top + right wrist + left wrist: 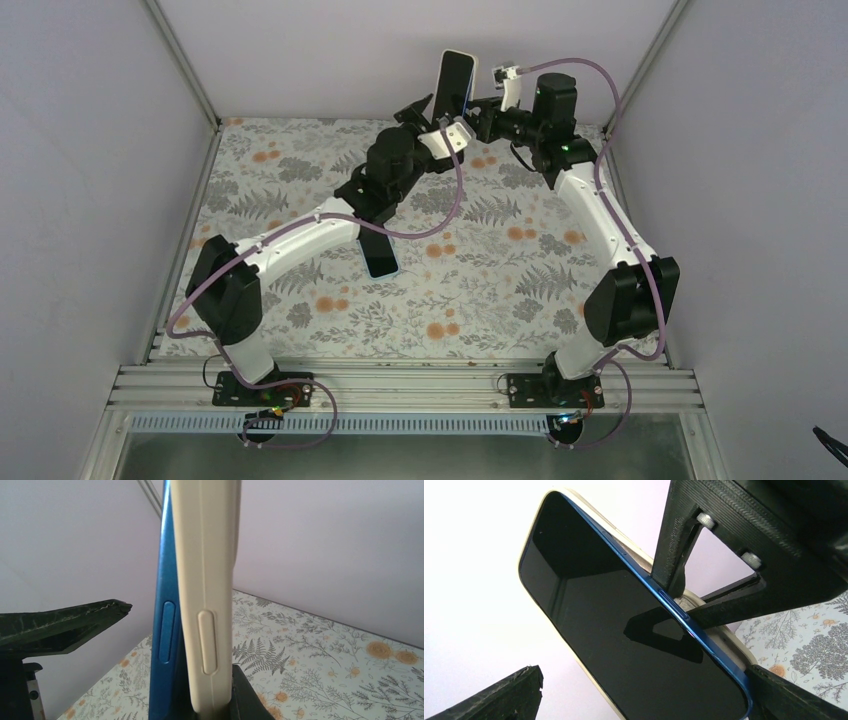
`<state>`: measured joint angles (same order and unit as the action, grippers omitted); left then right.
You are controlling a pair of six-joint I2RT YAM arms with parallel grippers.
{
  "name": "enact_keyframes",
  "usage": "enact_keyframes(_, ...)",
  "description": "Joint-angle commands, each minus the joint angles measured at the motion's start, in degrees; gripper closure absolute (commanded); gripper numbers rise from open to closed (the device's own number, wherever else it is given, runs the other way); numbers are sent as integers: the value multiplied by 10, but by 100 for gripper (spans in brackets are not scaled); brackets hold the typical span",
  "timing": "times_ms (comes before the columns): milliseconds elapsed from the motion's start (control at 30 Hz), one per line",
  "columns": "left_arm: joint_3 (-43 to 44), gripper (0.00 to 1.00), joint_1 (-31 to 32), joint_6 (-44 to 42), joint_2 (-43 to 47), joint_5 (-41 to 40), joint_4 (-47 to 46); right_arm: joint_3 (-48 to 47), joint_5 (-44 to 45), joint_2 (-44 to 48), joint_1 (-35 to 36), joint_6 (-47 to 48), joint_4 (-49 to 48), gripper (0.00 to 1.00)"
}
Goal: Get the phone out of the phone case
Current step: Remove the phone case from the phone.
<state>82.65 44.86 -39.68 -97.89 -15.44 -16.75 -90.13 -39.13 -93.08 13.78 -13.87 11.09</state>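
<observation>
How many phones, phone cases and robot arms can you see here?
Phones: 2, one held up, one lying flat
Phone cases: 1
Robot arms: 2, left, right
Total: 5

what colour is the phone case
Cream-beige phone case, plain; clearest in the right wrist view, beside the blue phone edge.

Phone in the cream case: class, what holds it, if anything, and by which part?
The cased phone is held off the table by its lower end, where the left gripper and right gripper meet; the right one clamps it.
</observation>
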Motion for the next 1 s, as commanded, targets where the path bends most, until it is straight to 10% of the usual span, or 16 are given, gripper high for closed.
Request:
enact_keyframes(0,-9,3,-2,-25,15,-59,-69,-7,-29,20,-3,-9,-26,97)
enact_keyframes(367,-74,12,35,-348,-101,-228,-589,-14,-78,8,-3,-57,-47,97)
enact_keyframes(967,-1,36,29,-494,-223,-174,-782,43,-241,14,-2,-117,-131,97)
